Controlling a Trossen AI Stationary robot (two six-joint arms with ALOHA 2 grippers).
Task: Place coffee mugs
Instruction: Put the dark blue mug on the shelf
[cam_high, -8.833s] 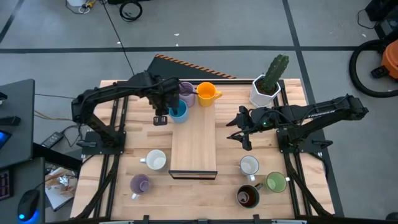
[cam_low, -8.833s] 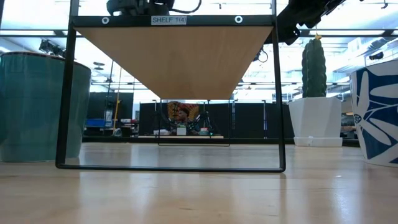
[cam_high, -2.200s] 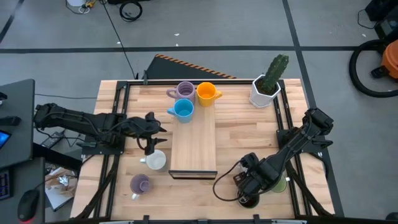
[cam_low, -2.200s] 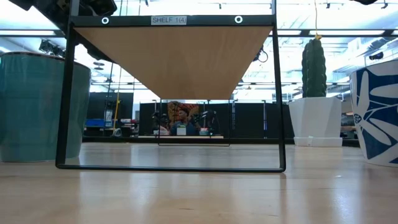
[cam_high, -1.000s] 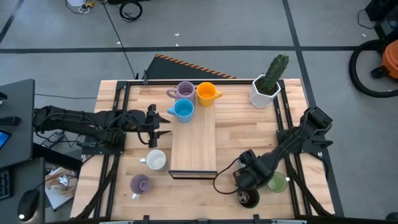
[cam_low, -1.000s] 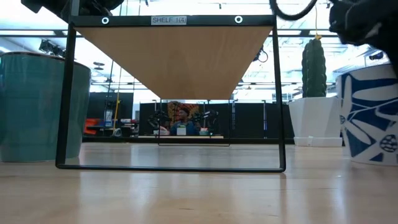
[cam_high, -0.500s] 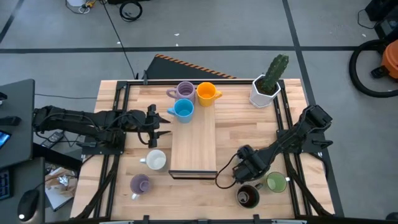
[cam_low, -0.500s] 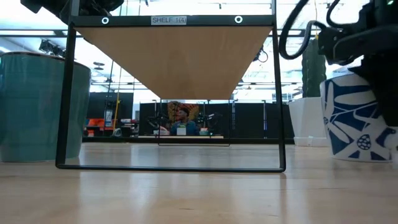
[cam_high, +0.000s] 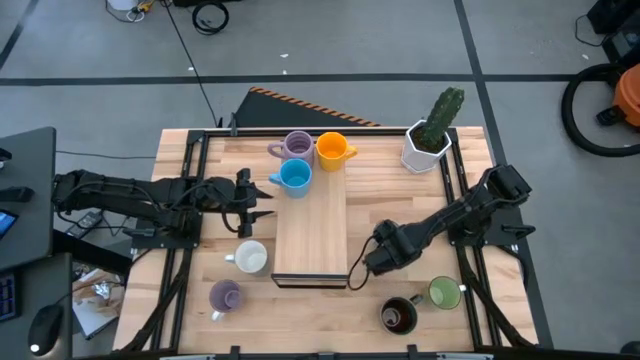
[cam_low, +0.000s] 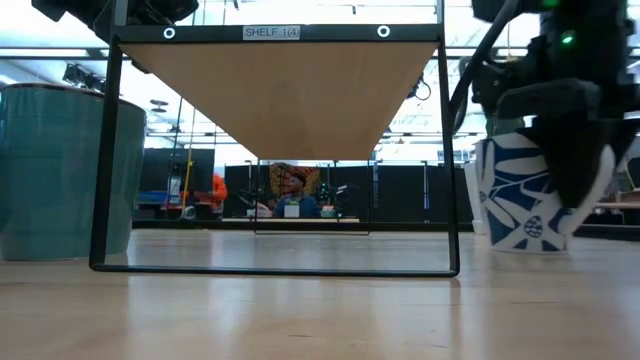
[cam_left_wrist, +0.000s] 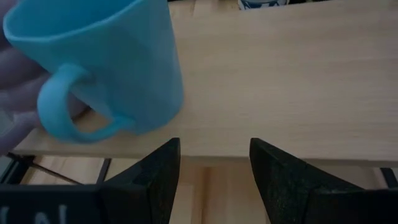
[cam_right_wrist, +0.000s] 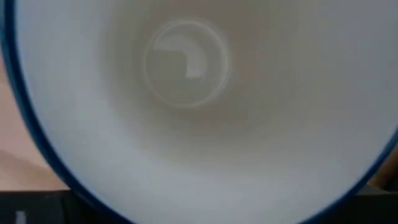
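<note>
Wooden surface (cam_high: 400, 200) carries a raised wooden shelf (cam_high: 312, 225) on a black frame, labelled "SHELF 1(4)" in the low view.

Potted cactus (cam_high: 432, 135) sits at the surface's far right corner.

Left arm reaches in from the left; left tool (cam_high: 255, 200) hangs just left of the shelf, fingers apart and empty. Its wrist view looks past the fingers (cam_left_wrist: 283, 180) at the blue mug (cam_left_wrist: 102, 68) on the shelf top.

Right arm comes in from the right; right tool (cam_high: 385, 250) is at the shelf's near right corner, clamped on a white mug with blue pattern (cam_low: 525, 195). High view hides that mug under the tool. In the low view it's held just right of the shelf frame, above the surface. Right wrist view is filled by its white inside (cam_right_wrist: 199, 106).

Other mugs:
- lilac (cam_high: 297, 146), orange (cam_high: 332, 150), blue (cam_high: 294, 176) clustered at the shelf's far end
- white (cam_high: 249, 257) and lilac (cam_high: 224, 295) on the surface left of the shelf, near side
- dark brown (cam_high: 399, 316) and green (cam_high: 443, 293) on the surface right of the shelf, near edge
</note>
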